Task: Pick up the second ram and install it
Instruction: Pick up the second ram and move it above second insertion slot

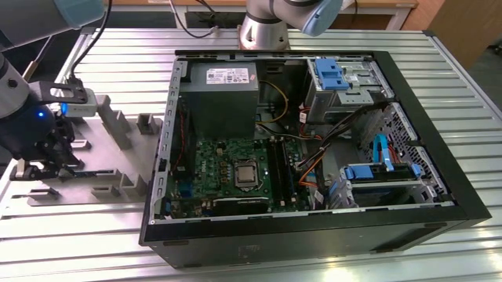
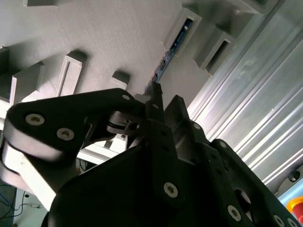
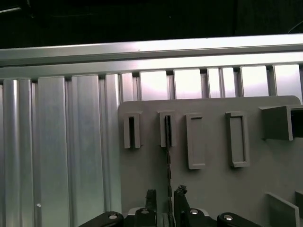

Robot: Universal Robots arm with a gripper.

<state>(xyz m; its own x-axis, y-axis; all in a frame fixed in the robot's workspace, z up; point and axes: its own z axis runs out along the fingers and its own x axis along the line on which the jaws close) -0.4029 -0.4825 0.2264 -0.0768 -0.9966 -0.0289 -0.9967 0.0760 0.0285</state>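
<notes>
Silver ribbed metal under everything, that's our tabletop (image 1: pixel 117 47), and on it the biggest thing going: the open black computer case (image 1: pixel 314 229), lying on its side with the green board facing up. On the exterior view's left of the case we have the grey tray (image 1: pixel 102 154), dotted with raised blocks. Over the tray's far side from the case sits our claw (image 1: pixel 43 170), low down, right at tray level.

Now the small one, the one that counts: the memory stick (image 3: pixel 168 161). It's in the tray, standing on its thin edge, its far end tucked into a slotted block (image 3: pixel 167 137). Its long axis runs straight out ahead of the claw (image 3: pixel 165 195), and in the exterior view that line heads toward the case.

In both wrist views we see the stick's near end (image 2: pixel 170 49) between the two fingertips (image 3: pixel 181 193). The claw stands narrow, straddling it. We still make out a slit beside one finger, so we judge it not clamped yet. The stick hasn't left the tray.
</notes>
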